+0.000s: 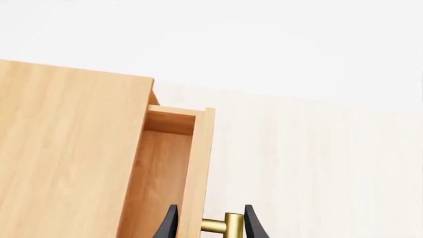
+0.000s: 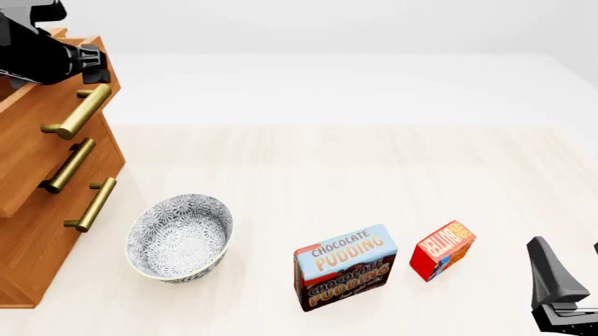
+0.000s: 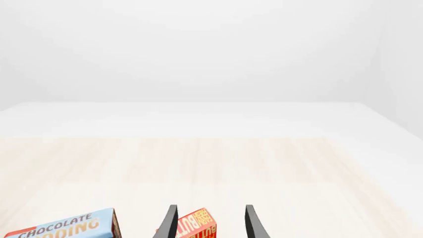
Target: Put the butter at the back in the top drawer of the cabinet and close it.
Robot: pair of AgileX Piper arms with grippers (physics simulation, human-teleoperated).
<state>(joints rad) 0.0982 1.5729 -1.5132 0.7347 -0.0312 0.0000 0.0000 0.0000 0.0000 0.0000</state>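
The orange-brown cabinet [image 2: 28, 231] stands at the table's left edge. Its top drawer [image 1: 198, 168] is pulled out a short way, and the part of its inside that shows is bare. My left gripper [image 2: 94, 63] is up at that drawer's brass handle [image 2: 80, 112]. In the left wrist view its fingers straddle the handle [image 1: 221, 226], spread wide and open. The butter [image 2: 442, 250], a small red box, stands on the table to the right of the pudding box. My right gripper [image 2: 570, 255] is open near the front right corner, with the butter [image 3: 198, 225] ahead of its fingertips and apart from them.
The blue-and-brown Chocolate Pudding box [image 2: 344, 267] stands upright just left of the butter. A patterned grey-white bowl [image 2: 179, 238] sits close to the cabinet's lower drawers, whose handles [image 2: 91, 204] jut out towards it. The light wooden table [image 2: 355, 168] stretches back behind these things.
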